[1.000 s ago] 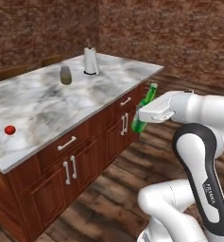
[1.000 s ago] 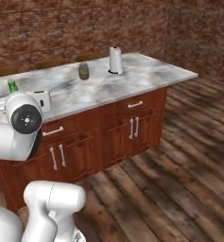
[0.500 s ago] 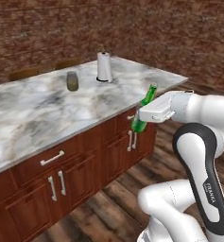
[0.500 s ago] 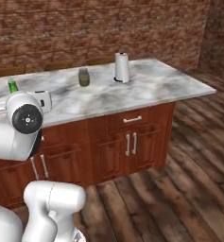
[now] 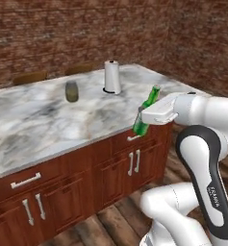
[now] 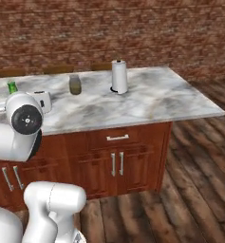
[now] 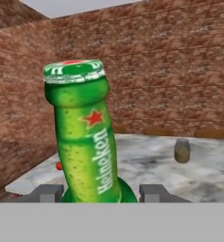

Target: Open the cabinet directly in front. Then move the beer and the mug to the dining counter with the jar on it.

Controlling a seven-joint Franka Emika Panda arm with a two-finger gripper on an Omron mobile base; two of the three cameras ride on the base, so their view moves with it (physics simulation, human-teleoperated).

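The gripper [image 5: 143, 118] is pinching the beer [image 5: 146, 111] between its jaws, carrying it tilted just off the dining counter [image 5: 48, 125] edge, probably to stand near the jar [image 5: 71, 91].

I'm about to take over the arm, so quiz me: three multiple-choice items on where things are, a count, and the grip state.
1. Where does the paper-towel roll stand?
A. on the floor
B. on the dining counter, beside the jar
C. in the gripper

2. How many drawer and door handles show on the counter's base in the right base view?
A. none
B. one
C. five

3. What is the gripper doing?
A. holding the beer
B. hanging open with nothing in it
C. holding the jar

Key: 1 B, the paper-towel roll stands on the dining counter near the jar. 2 C, one drawer handle, four door handles. 3 A, the gripper clamps the beer.
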